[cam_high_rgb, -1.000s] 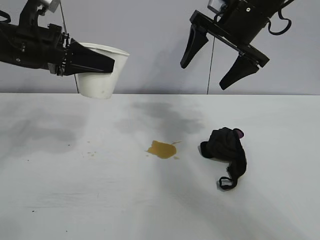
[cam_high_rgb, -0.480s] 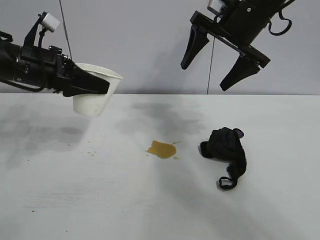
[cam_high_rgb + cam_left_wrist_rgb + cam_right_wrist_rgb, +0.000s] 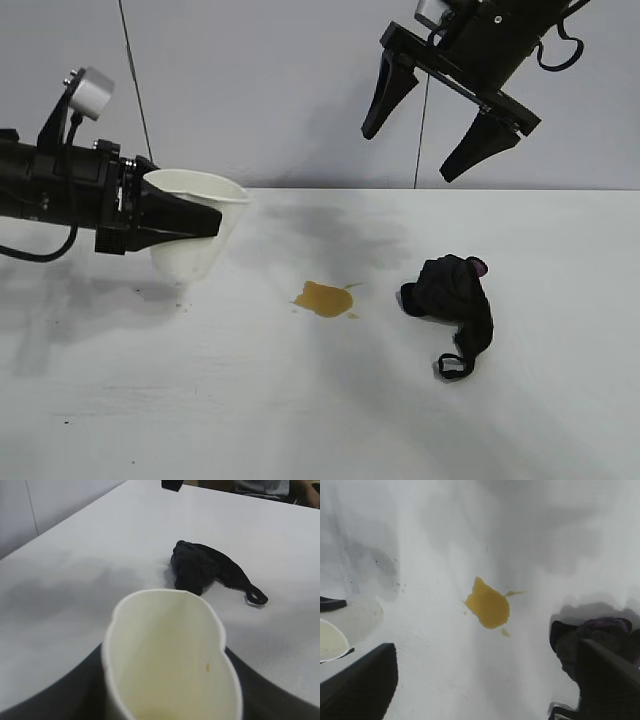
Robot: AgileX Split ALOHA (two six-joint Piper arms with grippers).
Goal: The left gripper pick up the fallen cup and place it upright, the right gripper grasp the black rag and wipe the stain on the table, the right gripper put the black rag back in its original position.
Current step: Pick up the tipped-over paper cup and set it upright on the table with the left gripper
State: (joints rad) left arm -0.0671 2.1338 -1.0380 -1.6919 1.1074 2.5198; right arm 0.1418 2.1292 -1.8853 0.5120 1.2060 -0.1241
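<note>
Left gripper (image 3: 200, 222): at the left side of the exterior view, reaching in nearly level; its fingers (image 3: 185, 215) pinch the cup near the rim, one on each side of the cup.
Cup (image 3: 195, 235): white paper, mouth up and only slightly tilted, squeezed out of round between the fingers; its base sits at or just above the table, and whether it touches cannot be told. In the left wrist view the rim (image 3: 170, 630) is pressed into an oval, with the dark fingers on both sides of it and a small amber fleck on the inner wall.
Right gripper (image 3: 425, 135): high at the upper right of the exterior view, angled downward; its fingers (image 3: 385, 95) are spread wide and hold nothing.
Black rag (image 3: 455, 295): a crumpled bundle on the table well below the spread right fingers, its thin looped tail (image 3: 452, 366) trailing toward the near edge; touched by neither gripper. In the right wrist view it lies beside one fingertip.
Stain (image 3: 325, 298): amber-brown blotch on the table between the cup and the rag, apart from both; in the right wrist view it shows in the gap between the two right fingers.
Table (image 3: 300, 420): white, with faint grey smudges behind the stain.
</note>
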